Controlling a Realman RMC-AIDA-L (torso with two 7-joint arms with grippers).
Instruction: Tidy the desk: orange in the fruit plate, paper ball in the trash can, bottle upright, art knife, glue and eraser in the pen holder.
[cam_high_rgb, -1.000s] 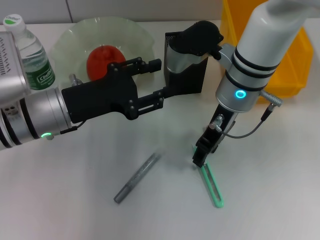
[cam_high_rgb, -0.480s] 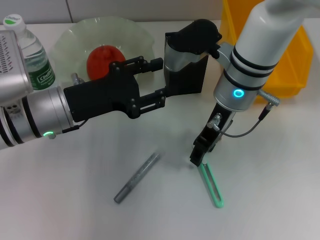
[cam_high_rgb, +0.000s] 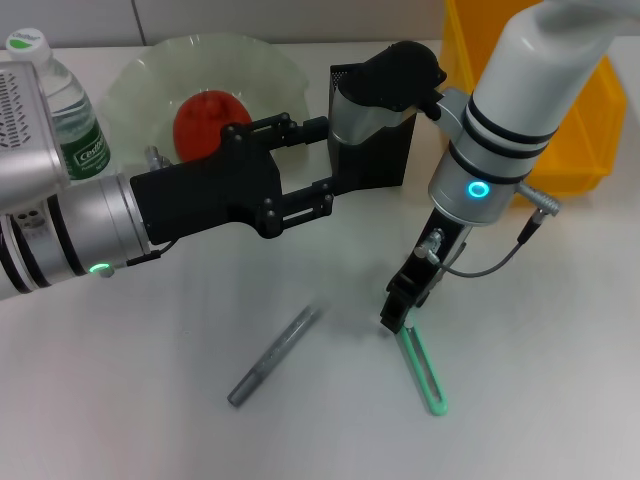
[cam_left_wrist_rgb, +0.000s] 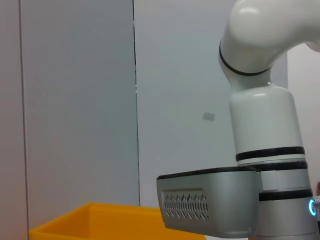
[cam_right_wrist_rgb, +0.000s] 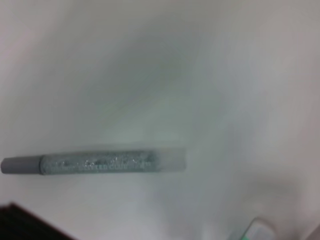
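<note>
Right gripper (cam_high_rgb: 396, 316) down at the desk (cam_high_rgb: 150, 400), at the near end of the art knife (cam_high_rgb: 421, 368); fingers (cam_high_rgb: 402, 300) partly open. Art knife flat on the desk, pointing away from the gripper toward the front edge. Likely light, stiff, thin plastic and a little slippery, so best taken across the narrow body near the middle, to avoid tipping when lifted. Glue (cam_high_rgb: 273, 355) just beside, lying apart, also flat. Left gripper (cam_high_rgb: 305, 160) held above the desk with fingers spread, empty, reaching toward the pen holder (cam_high_rgb: 385, 150). Further out: orange (cam_high_rgb: 205, 118) already in the fruit plate (cam_high_rgb: 130, 85), bottle (cam_high_rgb: 62, 110) upright, trash can (cam_high_rgb: 575, 130) behind the right arm.
</note>
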